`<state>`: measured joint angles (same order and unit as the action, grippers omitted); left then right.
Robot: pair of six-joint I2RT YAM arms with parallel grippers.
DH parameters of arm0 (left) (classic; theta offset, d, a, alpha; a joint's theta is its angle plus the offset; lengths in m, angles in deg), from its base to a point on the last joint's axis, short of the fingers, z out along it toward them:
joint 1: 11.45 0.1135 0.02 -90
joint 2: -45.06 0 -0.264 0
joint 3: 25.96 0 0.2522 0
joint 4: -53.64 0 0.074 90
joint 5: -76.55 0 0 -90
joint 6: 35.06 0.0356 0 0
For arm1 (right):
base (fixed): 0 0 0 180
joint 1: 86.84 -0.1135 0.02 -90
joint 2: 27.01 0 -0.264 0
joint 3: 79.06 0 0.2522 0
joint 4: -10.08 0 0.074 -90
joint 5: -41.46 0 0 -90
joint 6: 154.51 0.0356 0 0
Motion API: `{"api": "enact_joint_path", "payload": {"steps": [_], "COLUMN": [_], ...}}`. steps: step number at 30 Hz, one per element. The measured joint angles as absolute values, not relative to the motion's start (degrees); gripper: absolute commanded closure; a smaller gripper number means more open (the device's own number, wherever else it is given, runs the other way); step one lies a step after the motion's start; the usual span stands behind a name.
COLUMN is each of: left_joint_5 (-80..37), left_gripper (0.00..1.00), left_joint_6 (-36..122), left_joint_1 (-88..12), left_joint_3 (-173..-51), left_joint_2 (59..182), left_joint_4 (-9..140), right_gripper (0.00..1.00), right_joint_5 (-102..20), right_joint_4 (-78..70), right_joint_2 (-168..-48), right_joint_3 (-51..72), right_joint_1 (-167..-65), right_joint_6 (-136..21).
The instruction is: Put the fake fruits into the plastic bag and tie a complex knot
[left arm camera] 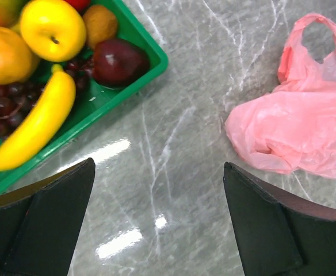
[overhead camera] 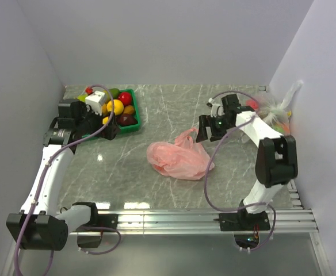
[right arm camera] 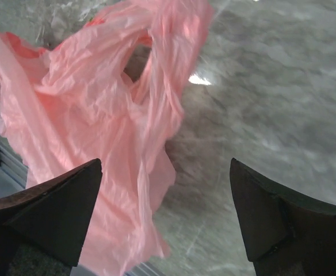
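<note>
Left tool point(left arm camera: 159, 172): released, fingers spread wide, over the table point(overhead camera: 156, 109) just beside the tray's lower right corner.
Green tray point(left arm camera: 107, 103): upper left of the top view, on the table.
Fake fruits: in the tray; banana point(left arm camera: 35, 129), yellow apple point(left arm camera: 53, 29), orange point(left arm camera: 4, 54), grapes point(left arm camera: 7, 103), dark red fruit point(left arm camera: 119, 60).
Plastic bag point(overhead camera: 176, 158): crumpled flat at centre, handles untied.
Right tool point(overhead camera: 211, 127): released, fingers apart, above the bag's upper right end.
Clear bag point(overhead camera: 271, 112): far right edge.

Pink bag point(overhead camera: 178, 155), green tray point(left arm camera: 134, 75), yellow banana point(left arm camera: 34, 126), grey-veined table point(overhead camera: 174, 109)
</note>
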<state>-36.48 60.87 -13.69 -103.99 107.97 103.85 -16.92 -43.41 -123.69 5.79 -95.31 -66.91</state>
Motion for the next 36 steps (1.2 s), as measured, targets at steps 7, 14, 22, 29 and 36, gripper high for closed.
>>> {"api": "enact_joint_path", "payload": {"steps": [7, 14, 22, 29, 36], "left_joint_5": [-39.6, -41.9, -45.6, -52.9, -54.3], "left_gripper": [0.01, 0.01, 0.01, 0.01, 0.01], "left_joint_6": [58.3, 53.6, 48.6, 48.2, 53.6], "left_joint_1": [-13.7, -13.7, -13.7, -14.2, -21.3], "left_joint_3": [-100.3, -101.0, -109.2, -109.4, -109.7], "left_joint_2": [109.6, 110.9, 113.4, 114.4, 121.1], "left_joint_4": [100.5, 96.8, 92.4, 88.7, 89.6], "right_gripper": [0.79, 1.00, 1.00, 1.00, 1.00], "right_joint_5": [-10.6, -4.7, -2.7, -12.0, -19.6], "right_joint_4": [-43.5, -47.1, -51.7, -49.8, -46.5], "right_joint_2": [-134.8, -132.2, -111.0, -92.8, -91.7], "right_joint_3": [13.4, 23.3, 26.2, 1.5, -14.2], "right_joint_1": [-97.8, -97.9, -106.0, -119.8, -124.9], "right_joint_6": [-66.2, -70.3, -93.9, -114.9, -121.7]}}
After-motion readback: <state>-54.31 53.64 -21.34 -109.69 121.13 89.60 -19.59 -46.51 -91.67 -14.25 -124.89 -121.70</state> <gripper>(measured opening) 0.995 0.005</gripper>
